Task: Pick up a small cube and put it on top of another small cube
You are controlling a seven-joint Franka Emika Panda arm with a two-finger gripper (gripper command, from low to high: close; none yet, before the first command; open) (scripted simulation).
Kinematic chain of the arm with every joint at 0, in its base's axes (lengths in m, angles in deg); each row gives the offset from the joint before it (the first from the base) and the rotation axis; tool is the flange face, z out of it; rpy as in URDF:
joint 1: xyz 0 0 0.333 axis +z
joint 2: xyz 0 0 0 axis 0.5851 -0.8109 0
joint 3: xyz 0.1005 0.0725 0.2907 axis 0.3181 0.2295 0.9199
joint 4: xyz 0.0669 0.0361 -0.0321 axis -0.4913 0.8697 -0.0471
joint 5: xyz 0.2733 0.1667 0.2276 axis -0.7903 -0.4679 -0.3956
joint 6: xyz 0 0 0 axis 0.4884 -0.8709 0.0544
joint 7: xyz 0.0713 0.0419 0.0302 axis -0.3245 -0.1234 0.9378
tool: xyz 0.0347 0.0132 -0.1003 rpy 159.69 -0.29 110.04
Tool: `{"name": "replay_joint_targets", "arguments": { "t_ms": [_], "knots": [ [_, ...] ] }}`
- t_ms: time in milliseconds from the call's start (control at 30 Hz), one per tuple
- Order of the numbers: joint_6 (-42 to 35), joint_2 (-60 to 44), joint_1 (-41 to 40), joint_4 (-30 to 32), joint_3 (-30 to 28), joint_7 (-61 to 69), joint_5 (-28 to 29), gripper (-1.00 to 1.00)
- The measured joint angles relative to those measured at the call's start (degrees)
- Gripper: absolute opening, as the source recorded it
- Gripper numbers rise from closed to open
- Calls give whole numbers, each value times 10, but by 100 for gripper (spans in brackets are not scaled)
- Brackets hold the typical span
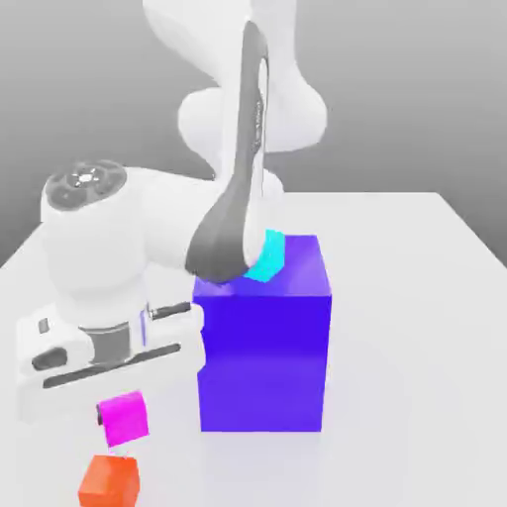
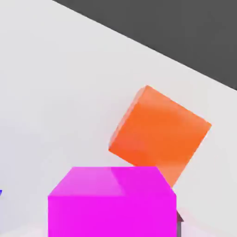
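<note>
Gripper (image 1: 123,404) clenched on pink cube (image 1: 125,417), jaws pointing down below the white hand. Cube held off the table (image 1: 416,297), hanging just above orange cube (image 1: 110,480), with a thin gap of table between them in the exterior view. Orange cube resting on the table near the front edge, slightly toward the exterior view's left of the pink one, so not yet squarely beneath it.

Deciding relation: target lies almost straight down from the held cube, offset a little sideways. Judged next need: a small shift to centre pink over orange, then a gentle descent and release. Neither cube has a long axis; faces do matter, though. In the hand view, pink cube (image 2: 112,201) sits square to the camera while orange cube (image 2: 159,134) shows turned at an angle to it, so edges look misaligned. Likely risk: an off-centre or twisted placement leaving the pink cube overhanging a corner and tipping.

Exterior view gives height: the gap between the cubes, plus neighbours: big blue block (image 1: 265,347) just beside the hand on the exterior view's right, cyan cube (image 1: 267,255) on its top. Hand view gives what that one lacks: the rotation of the orange cube relative to the grasp, and the sideways offset seen from above.
</note>
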Motion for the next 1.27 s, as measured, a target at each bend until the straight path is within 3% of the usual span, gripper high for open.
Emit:
{"name": "replay_joint_targets", "arguments": {
  "t_ms": [567,933,1267],
  "knots": [
    [29,247,-140,212,-103,447,224,-100],
    [85,168,-36,211,-164,596,42,-100],
    [161,76,-11,210,-144,722,-137,-100]
  ]
}}
